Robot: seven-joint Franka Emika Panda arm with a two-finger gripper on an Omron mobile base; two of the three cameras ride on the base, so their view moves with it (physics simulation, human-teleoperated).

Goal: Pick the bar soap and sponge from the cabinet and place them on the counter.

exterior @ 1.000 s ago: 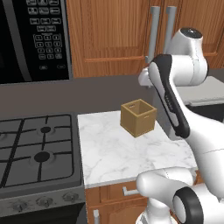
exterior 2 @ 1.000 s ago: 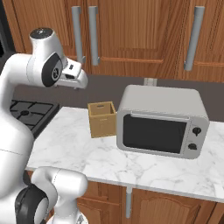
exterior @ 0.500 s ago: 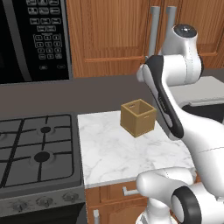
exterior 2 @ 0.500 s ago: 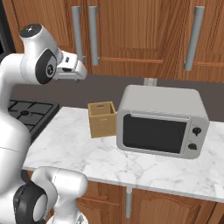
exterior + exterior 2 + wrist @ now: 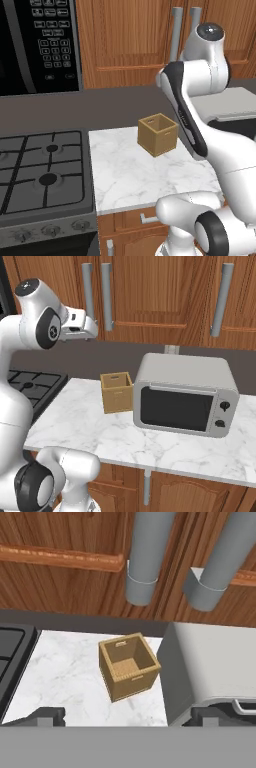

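An open wooden box (image 5: 117,392) sits just beside a grey microwave (image 5: 186,394), near the stovetop (image 5: 42,167).

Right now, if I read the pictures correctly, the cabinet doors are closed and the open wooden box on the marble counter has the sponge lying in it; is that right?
Not quite. The hand view shows the wooden box empty, with only its bare floor visible. The rest stands: the cabinet doors are closed, and the box sits on the marble counter.
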